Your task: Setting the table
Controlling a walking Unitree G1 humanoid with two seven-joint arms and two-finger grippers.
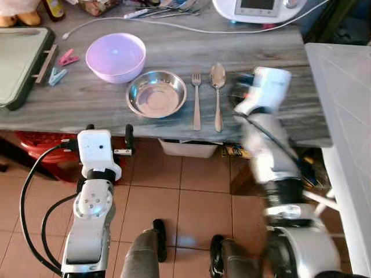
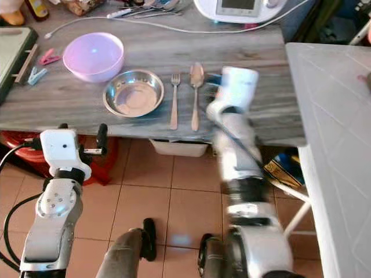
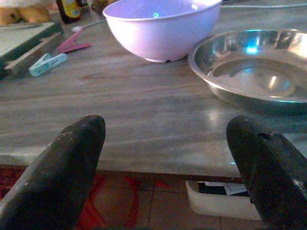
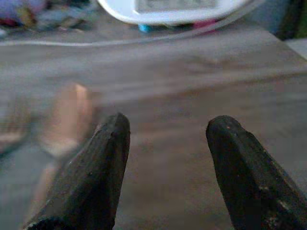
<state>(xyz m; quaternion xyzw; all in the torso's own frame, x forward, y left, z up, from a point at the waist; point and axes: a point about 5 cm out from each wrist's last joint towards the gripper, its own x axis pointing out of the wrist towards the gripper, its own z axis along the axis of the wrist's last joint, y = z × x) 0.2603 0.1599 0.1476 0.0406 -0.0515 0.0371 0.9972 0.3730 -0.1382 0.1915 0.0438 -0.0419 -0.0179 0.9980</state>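
Spoon (image 1: 218,92) lies on the counter (image 1: 290,69), long axis running away from you, fork (image 1: 196,99) beside it by the steel bowl (image 1: 156,94). Your right gripper (image 4: 165,158), jaws apart and empty, hovers just right of it, nearer than the left gripper (image 3: 168,167), which is also open.

The metal dish (image 1: 156,94) sat on the surface (image 1: 278,52) near its front edge. Behind the dish and to its left stood the bowl (image 1: 116,57). Just right of the dish lay the fork (image 1: 196,101), then the spoon (image 1: 218,92), side by side.
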